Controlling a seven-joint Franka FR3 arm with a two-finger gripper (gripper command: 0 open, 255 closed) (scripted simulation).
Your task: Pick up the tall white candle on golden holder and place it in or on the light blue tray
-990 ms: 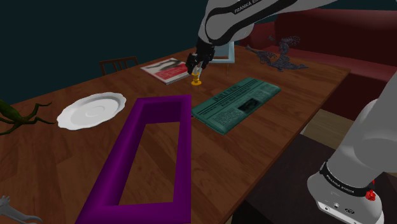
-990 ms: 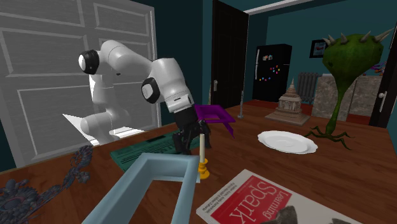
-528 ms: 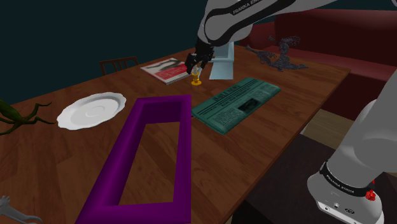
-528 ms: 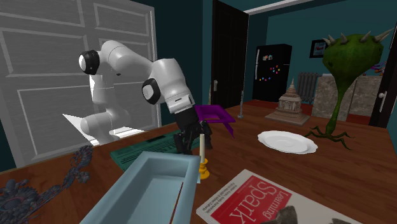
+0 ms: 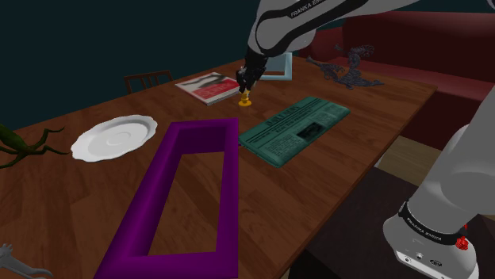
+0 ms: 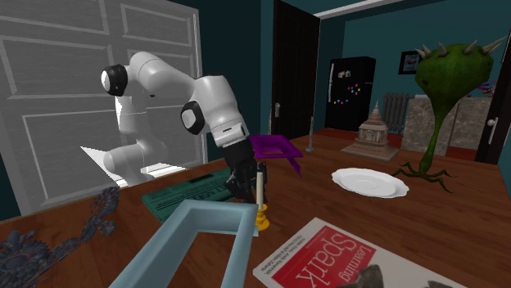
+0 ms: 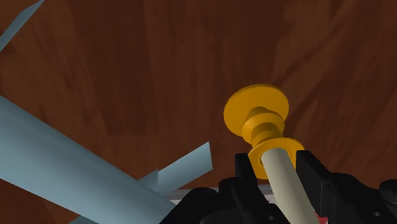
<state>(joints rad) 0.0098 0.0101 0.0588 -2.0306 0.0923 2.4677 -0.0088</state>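
Gripper: I read the black fingers as still open around the candle's shaft, one on each side, just above the holder's collar.
Candle: tall, pale and roughly upright on its golden holder.
Candle position: over the wooden table, just beside the light blue tray, at the shoulder view's left of it.
Holder base: I cannot tell whether it touches the table.
Neighbours: a red magazine lies to the shoulder view's left of the candle, and a green newspaper lies nearer.
Near side: a purple tray and a white plate, well apart from the candle.
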